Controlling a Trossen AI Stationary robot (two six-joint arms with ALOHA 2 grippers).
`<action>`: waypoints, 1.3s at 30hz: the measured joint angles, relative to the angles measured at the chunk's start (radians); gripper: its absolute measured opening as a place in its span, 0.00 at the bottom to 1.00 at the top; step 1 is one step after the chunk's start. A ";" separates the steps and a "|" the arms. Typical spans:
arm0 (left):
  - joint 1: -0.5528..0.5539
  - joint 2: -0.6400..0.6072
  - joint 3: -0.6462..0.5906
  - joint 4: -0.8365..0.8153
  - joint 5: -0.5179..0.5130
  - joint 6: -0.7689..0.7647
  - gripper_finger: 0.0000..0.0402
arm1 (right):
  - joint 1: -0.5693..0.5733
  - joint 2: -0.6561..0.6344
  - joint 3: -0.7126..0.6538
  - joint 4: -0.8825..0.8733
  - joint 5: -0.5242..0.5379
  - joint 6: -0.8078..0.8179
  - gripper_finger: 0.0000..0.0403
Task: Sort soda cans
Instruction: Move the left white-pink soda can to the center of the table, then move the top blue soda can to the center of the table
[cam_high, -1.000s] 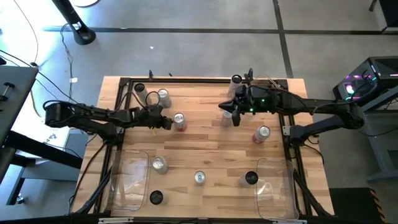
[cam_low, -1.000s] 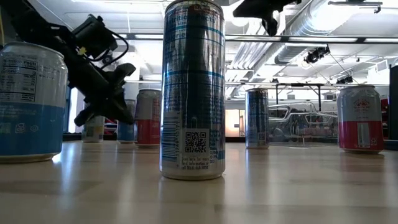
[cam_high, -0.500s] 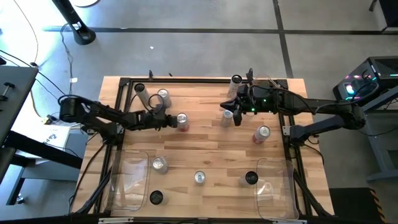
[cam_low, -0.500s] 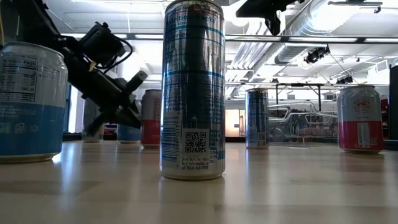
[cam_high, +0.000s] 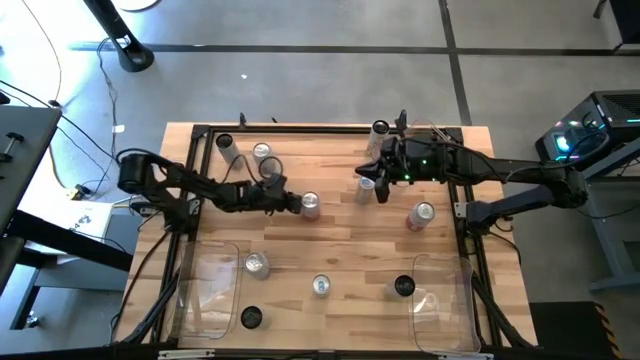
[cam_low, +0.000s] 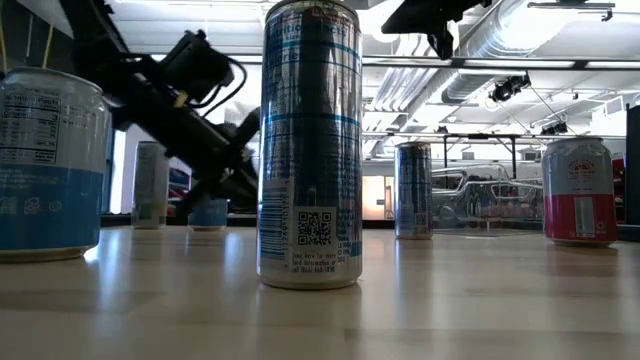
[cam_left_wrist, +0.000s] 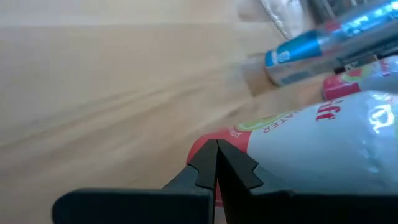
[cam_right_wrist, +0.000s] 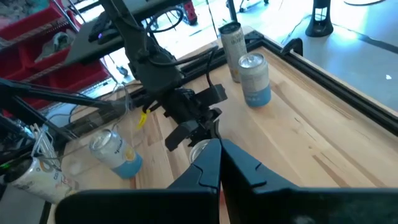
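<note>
A red-and-white soda can (cam_high: 310, 204) stands upright on the wooden table (cam_high: 330, 240), left of its middle. My left gripper (cam_high: 293, 203) is shut, and its tips sit against the can (cam_left_wrist: 298, 149). My right gripper (cam_high: 380, 186) is shut on nothing and hangs high above the far right part of the table, over another can (cam_high: 365, 188). Several more soda cans stand about: a silver one (cam_high: 262, 152), a red one (cam_high: 422, 213), a black-topped one (cam_high: 403, 287) and a tall one (cam_low: 310, 150) close to the low camera. My left gripper pushes the can with its shut fingertips (cam_left_wrist: 214, 163), which meet the side wall at its red lower band (cam_left_wrist: 208, 142). The fingers come from the table's left, slanting downward. The can stands upright with its base on the table.
Two clear plastic bins sit at the near corners, the left one (cam_high: 205, 290) with a black-topped can (cam_high: 251, 317) beside it, the right one (cam_high: 450, 300). A black frame (cam_high: 330, 128) runs along the table's far edge. Two cans (cam_high: 256, 263) (cam_high: 321, 285) stand near the front.
My left gripper has moved toward the table's right edge and a little down, staying shut. It has pushed the red-and-white can, which has slid to the right along the table and stays upright. My right gripper has kept still.
</note>
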 joint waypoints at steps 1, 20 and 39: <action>-0.002 0.012 0.017 -0.002 0.010 0.006 0.00 | 0.000 0.000 0.000 -0.005 0.000 0.000 0.00; -0.009 0.180 0.247 -0.001 0.126 0.061 0.00 | 0.000 -0.083 0.000 -0.203 0.016 0.000 0.00; 0.151 -0.051 0.267 -0.078 0.159 0.286 0.00 | -0.049 -0.067 0.000 -0.468 0.093 0.208 0.00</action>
